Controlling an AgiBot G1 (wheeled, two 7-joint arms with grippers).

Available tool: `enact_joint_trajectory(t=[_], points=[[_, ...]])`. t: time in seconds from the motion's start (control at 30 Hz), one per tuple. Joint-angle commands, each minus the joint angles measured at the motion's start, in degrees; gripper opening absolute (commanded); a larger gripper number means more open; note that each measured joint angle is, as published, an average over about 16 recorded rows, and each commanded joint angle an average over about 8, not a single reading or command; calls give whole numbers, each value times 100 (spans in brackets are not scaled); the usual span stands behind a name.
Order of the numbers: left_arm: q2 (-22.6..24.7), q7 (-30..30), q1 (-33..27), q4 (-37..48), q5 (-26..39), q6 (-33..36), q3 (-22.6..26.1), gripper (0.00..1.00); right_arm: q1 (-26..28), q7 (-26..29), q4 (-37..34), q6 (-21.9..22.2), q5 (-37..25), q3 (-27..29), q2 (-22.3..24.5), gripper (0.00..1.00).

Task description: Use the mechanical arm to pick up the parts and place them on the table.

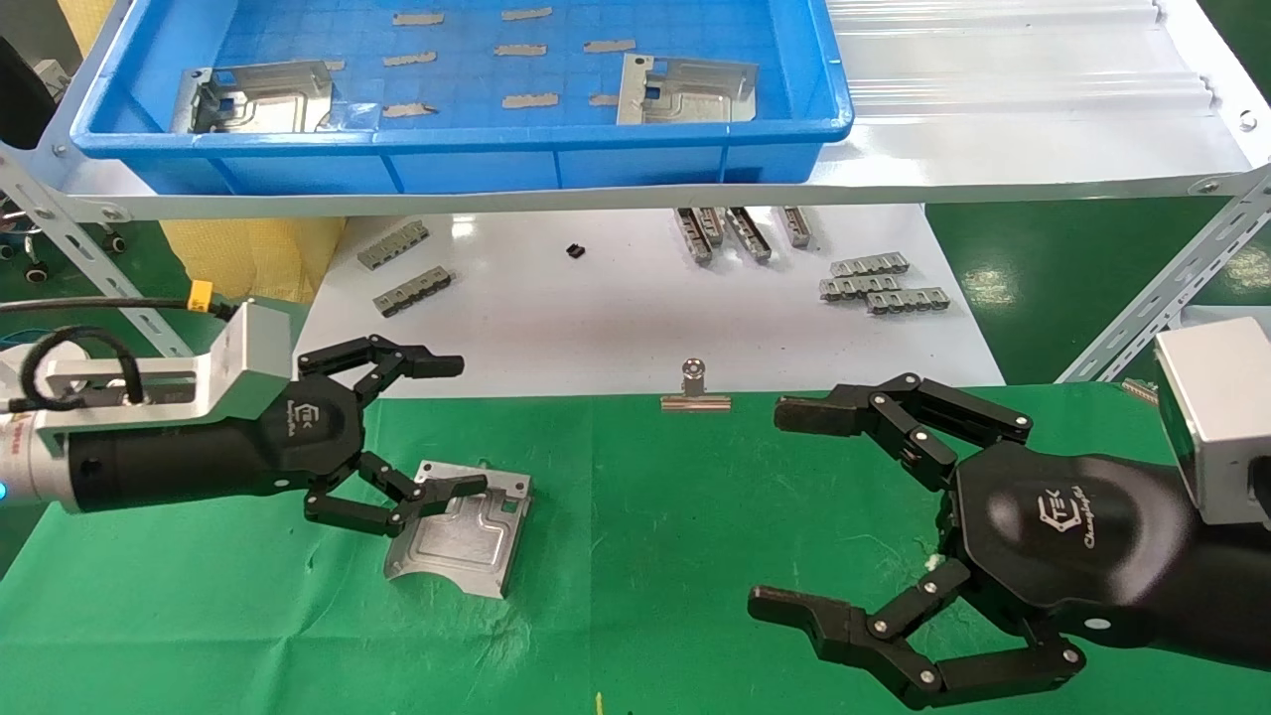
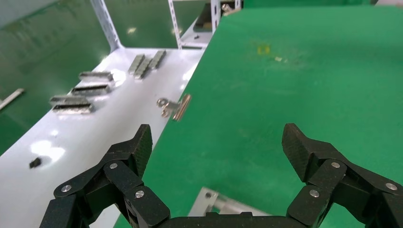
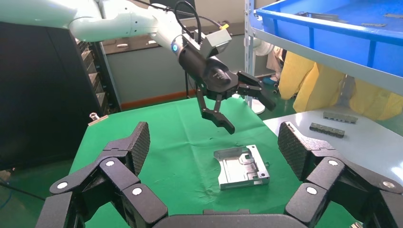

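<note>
Left end effector [image 1: 452, 427] hovering with fingers spread wide above a stamped metal plate [image 1: 459, 531] lying flat on the green-clothed table [image 1: 645, 556], two more plates [image 1: 260, 96] sitting in the blue tray [image 1: 596, 164], right end effector [image 1: 784, 506] resting open nearby.

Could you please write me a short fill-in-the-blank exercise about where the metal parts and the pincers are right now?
1. One part lies on the ____ cloth of the table.
2. The blue tray holds ____ parts.
3. The left pincer hangs over that part with its fingers ____.
4. The right pincer holds ____.

Missing words: green; two; open; nothing
</note>
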Motion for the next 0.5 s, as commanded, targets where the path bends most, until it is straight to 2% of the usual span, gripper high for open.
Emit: enact_joint_trajectory(t=[0.03,0.5], points=[[-71,-145,130,-234,-68,-19,-108,100,0,0,0,0,0,0,0,100],[-575,-1168,1047,-1891,-547,-152,-876,100,0,0,0,0,0,0,0,100]])
